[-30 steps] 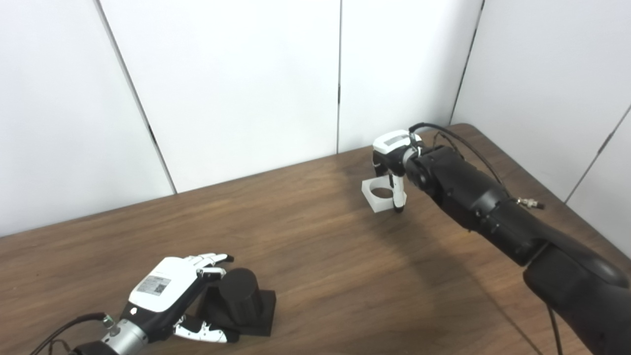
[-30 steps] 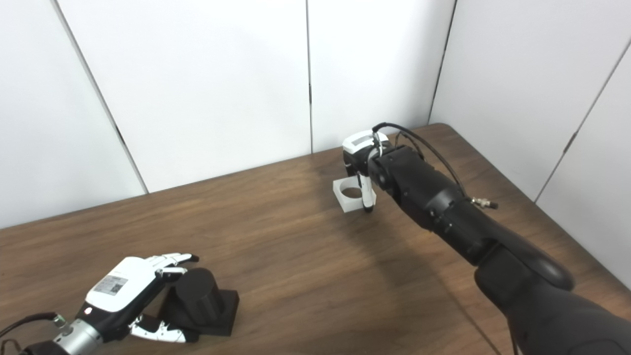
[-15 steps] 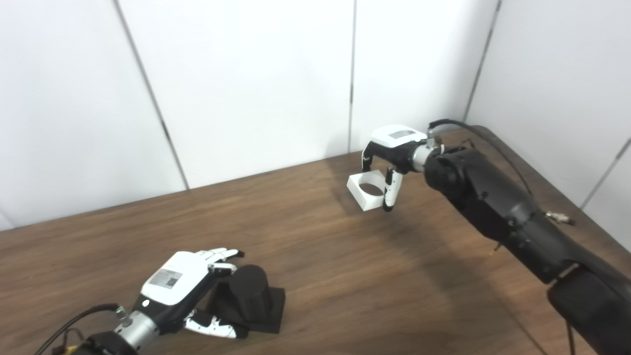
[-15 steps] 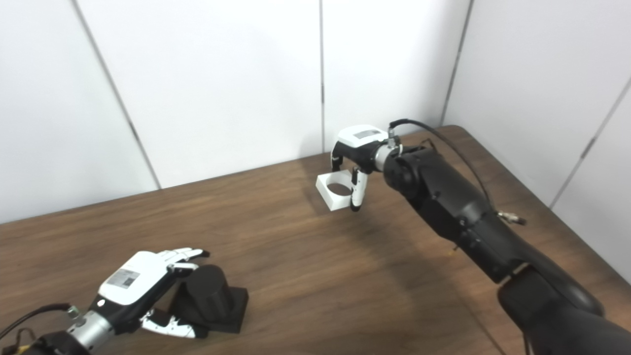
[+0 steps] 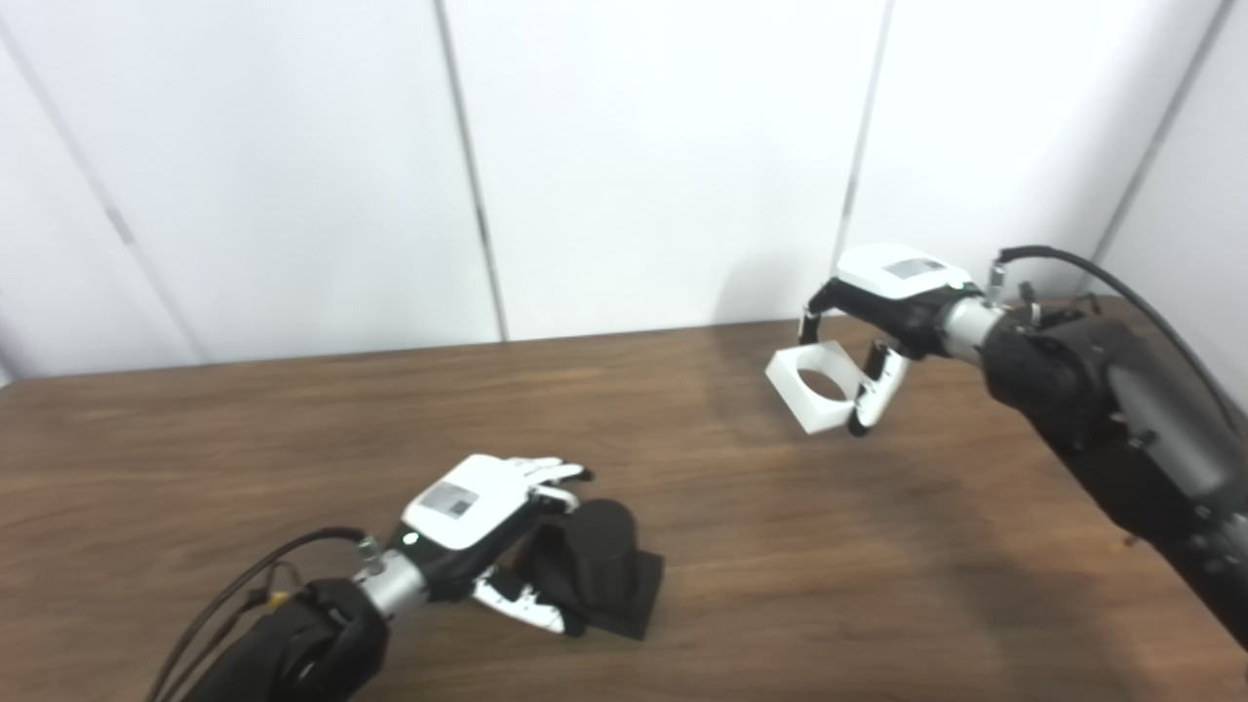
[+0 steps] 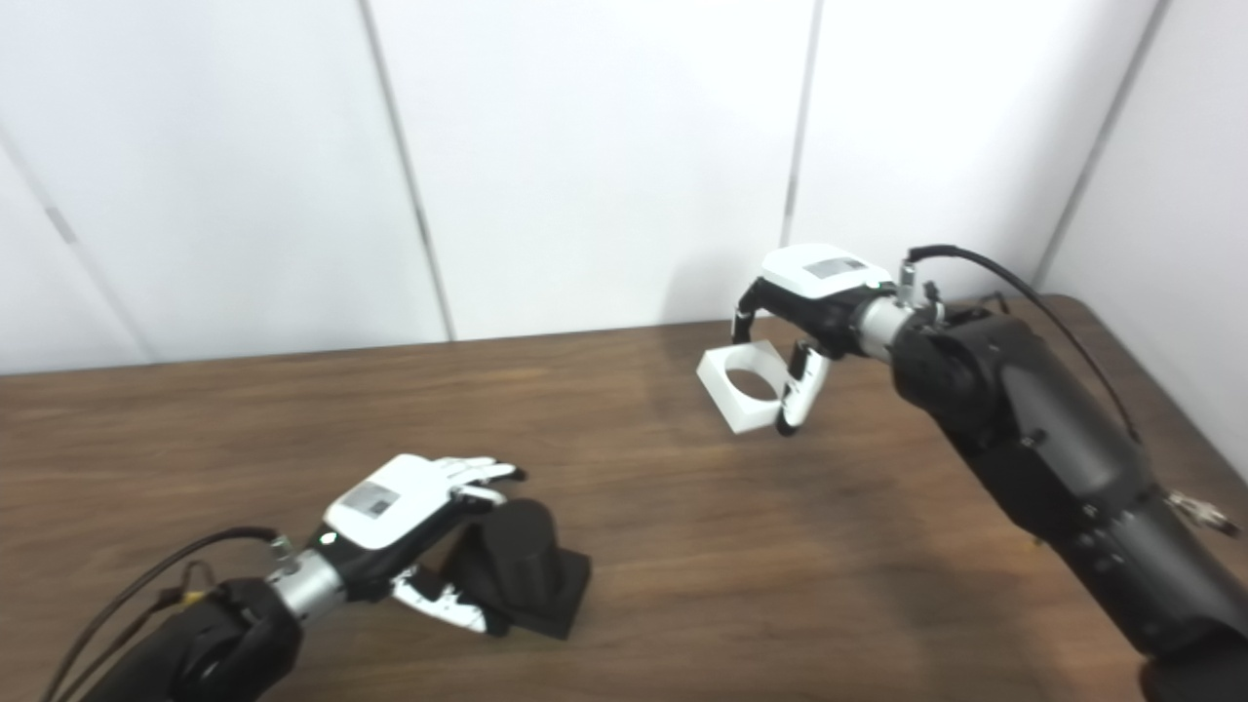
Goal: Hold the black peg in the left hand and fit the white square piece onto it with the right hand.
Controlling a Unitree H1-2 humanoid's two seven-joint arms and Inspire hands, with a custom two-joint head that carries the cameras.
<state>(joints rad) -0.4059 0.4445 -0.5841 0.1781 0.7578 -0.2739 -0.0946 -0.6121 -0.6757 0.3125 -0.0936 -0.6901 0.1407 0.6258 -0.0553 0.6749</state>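
The right robot hand [image 5: 882, 322] grips the white piece [image 5: 810, 387], lifted clear of the desk [image 5: 877, 565]. The left robot hand [image 5: 487, 526] wraps the black peg [image 5: 600, 565] at the desk's near side, well apart. Grasping looks done; carrying over and fitting remain

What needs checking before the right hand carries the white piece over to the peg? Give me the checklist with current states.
1. Right hand shut on the white square piece: ok.
2. Piece lifted clear of the table: ok, it appears raised.
3. Piece's round hole unobstructed: ok, hole is visible and open.
4. Left hand at the black peg: ok, fingers wrap around it.
5. Left hand's grip firm: cannot tell.
6. Peg upright on its square base: ok.
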